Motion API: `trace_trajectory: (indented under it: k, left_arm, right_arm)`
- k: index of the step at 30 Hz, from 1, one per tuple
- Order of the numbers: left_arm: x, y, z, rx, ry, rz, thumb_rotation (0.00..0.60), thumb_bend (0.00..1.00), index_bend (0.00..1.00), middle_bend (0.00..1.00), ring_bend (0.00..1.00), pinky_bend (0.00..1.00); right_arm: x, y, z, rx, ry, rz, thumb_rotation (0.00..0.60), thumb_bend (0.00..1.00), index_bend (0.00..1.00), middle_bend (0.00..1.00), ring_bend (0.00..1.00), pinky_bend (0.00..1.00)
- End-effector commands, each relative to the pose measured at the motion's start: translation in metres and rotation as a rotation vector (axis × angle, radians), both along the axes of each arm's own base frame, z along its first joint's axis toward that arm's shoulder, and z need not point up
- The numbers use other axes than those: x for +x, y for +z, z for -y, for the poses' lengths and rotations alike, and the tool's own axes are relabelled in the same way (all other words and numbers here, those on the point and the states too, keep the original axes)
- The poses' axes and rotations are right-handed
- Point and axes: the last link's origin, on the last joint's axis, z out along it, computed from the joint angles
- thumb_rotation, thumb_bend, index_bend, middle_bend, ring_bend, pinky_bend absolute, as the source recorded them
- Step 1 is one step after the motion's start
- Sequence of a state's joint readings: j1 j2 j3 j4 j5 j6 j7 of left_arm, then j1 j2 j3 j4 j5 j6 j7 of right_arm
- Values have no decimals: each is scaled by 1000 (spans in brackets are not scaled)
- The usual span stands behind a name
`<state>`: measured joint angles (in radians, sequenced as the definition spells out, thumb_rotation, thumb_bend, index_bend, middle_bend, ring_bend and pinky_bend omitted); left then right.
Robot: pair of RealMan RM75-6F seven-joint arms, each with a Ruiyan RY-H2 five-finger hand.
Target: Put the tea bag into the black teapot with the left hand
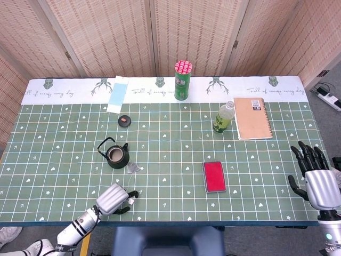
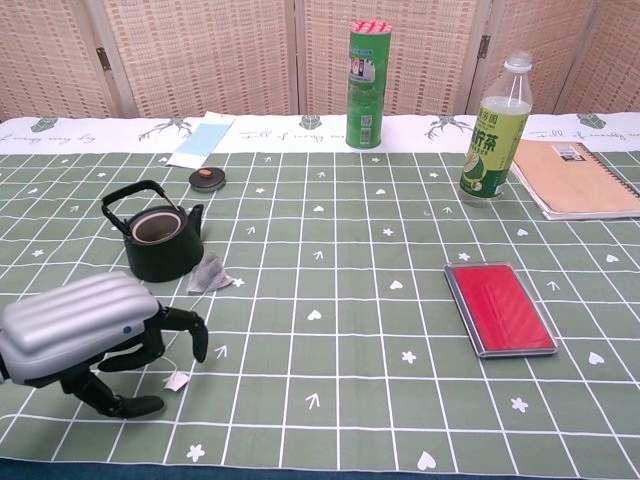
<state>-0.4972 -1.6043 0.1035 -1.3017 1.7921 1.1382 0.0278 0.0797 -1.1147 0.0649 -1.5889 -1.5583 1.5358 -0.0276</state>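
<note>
I am looking down at a green-checked bench (image 1: 170, 160). My left robot hand (image 2: 85, 335) is hovering at the near left edge, palm down, fingers curled over the string and paper tag (image 2: 179, 381). The fingertips are showing past the silver back of the hand in the head view, but I cannot tell whether they are pinching the string or only touching it.

The tea bag (image 2: 209, 273) is lying flat on the bench just beside the black teapot (image 2: 160, 240), on its near right side, its string trailing toward my left robot hand. The teapot is standing open, handle upright; its inside is showing pale, and I cannot make out any contents. Its small lid (image 2: 207, 179) is resting further back.

My right robot hand (image 1: 314, 176) is sitting at the far right bench edge, partly cut off, fingers spread, gripping nothing.

The middle of the bench is offering open room. A red case (image 1: 214, 176), a green bottle (image 1: 224, 117) beside a notebook (image 1: 252, 118), and a green canister (image 1: 183, 80) are standing well apart.
</note>
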Motion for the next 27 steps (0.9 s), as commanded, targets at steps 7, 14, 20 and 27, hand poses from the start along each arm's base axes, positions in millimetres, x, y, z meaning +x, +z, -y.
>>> trace_trajectory:
  k: [7,14,20,27]
  left_arm:
    - [-1,-6,0,8,-10,8,600,244,413,919,925,969]
    - [-6,-10,-1,16,-10,6,600,245,435,924,927,969]
    - [-8,-12,-5,33,-16,14,600,246,464,931,929,974]
    - [-8,-13,-5,33,-8,21,600,309,485,933,929,974]
  right_arm:
    - [0,1,-1,-2,2,0,600,450,0,0,0,0]
    - [1,1,-1,-3,4,-1,600,450,0,0,0,0]
    - [0,1,0,-2,2,-1,600,450,0,0,0,0]
    - [1,1,-1,-2,4,0,600,450,0,0,0,0]
